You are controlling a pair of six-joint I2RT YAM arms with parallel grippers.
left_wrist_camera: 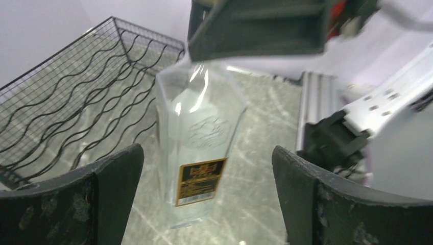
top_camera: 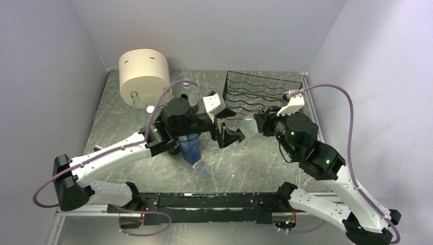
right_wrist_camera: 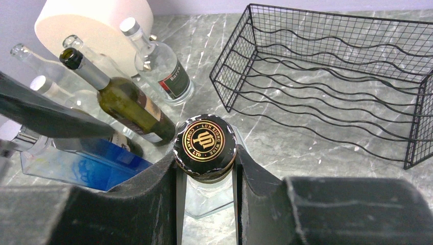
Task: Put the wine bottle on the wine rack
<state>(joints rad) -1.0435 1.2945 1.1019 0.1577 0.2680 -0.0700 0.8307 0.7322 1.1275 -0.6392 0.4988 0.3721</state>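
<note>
Bottle point(left_wrist_camera: 196, 138): clear glass, tilted, between the arms, just near of the rack's point(top_camera: 263, 92) left end; not yet on it.
Right gripper point(right_wrist_camera: 205, 158): clenched on the black-and-gold cap point(right_wrist_camera: 205, 142).
Left gripper point(left_wrist_camera: 207, 158): released, fingers wide on either side of the body, clear of the glass.
Handling: probably heavy, stiff, slick, breakable; a cap-only hold may swing.
Hold: neck, with support at the labelled body.

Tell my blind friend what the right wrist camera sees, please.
The right gripper is clamped on the black, gold-printed cap of a clear wine bottle. The black wire wine rack sits behind on the right; a green bottle and others cluster at left.
</note>
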